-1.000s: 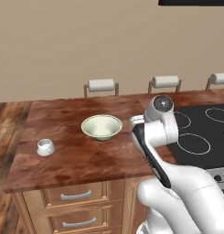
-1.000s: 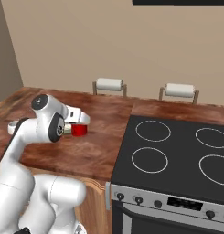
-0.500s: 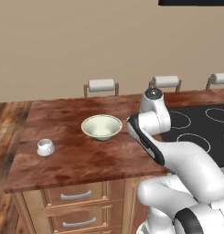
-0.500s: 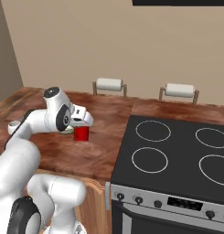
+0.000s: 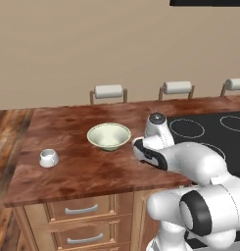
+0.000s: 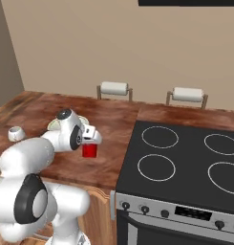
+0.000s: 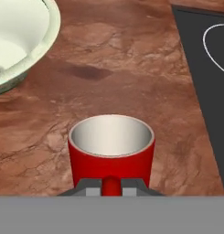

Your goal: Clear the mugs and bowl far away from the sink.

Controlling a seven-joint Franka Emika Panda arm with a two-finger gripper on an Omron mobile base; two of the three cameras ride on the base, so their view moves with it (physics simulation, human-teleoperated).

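Observation:
My gripper (image 7: 111, 185) is shut on the handle of the red mug (image 7: 111, 153), which stays upright with its pale inside showing. In the right base view the red mug (image 6: 90, 150) hangs low over the brown counter, under the gripper (image 6: 91, 141), a short way left of the stovetop. The pale green bowl (image 5: 109, 136) stands on the counter to the mug's left, and its rim (image 7: 40, 43) is at the hand view's upper left. Near the counter's left end stands the white mug (image 5: 48, 158). The sink is out of view.
The black stovetop (image 6: 185, 158) with ring marks lies right of the counter, its edge (image 7: 202, 87) close to the red mug. Three paper-towel holders (image 6: 113, 89) stand along the back wall. The counter's front edge (image 5: 92, 188) runs above the drawers.
The arm has folded down and forward. The red mug has come lower, toward the counter's front, still in my grip. Bowl and white mug have not moved.

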